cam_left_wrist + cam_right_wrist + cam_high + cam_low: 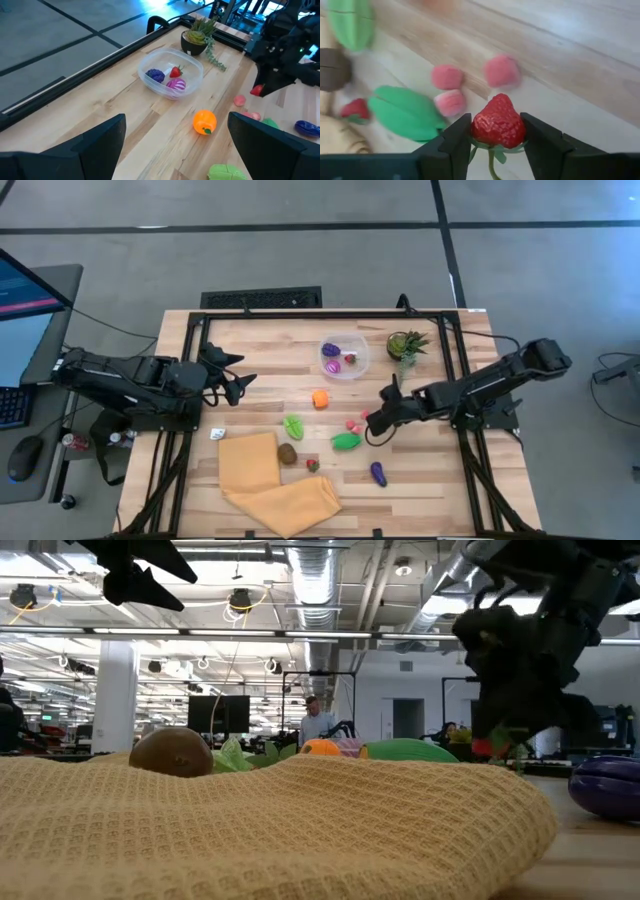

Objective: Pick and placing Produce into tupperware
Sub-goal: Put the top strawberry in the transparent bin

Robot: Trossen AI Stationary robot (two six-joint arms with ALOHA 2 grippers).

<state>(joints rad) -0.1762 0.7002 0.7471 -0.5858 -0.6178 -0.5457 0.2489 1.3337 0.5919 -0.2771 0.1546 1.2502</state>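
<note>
Three toys already sit in the tupperware (pixel 345 357) at the table's far side while the right gripper (pixel 498 131) pinches a strawberry (pixel 498 122), needing carrying there; left gripper (pixel 232 374) waits spread.

Table layout, my two arms at opposite sides.

Tupperware (pixel 345 357) sits at the far middle of the table (pixel 270 350) with three produce pieces in it, the potted plant (pixel 405 343) just right of it. Loose produce lies nearer, between tub and cloth (pixel 272 480). My right gripper (pixel 496 131) hangs above those pieces, a strawberry (pixel 498 122) between its fingers. My left gripper (pixel 232 376) is at the left.
</note>
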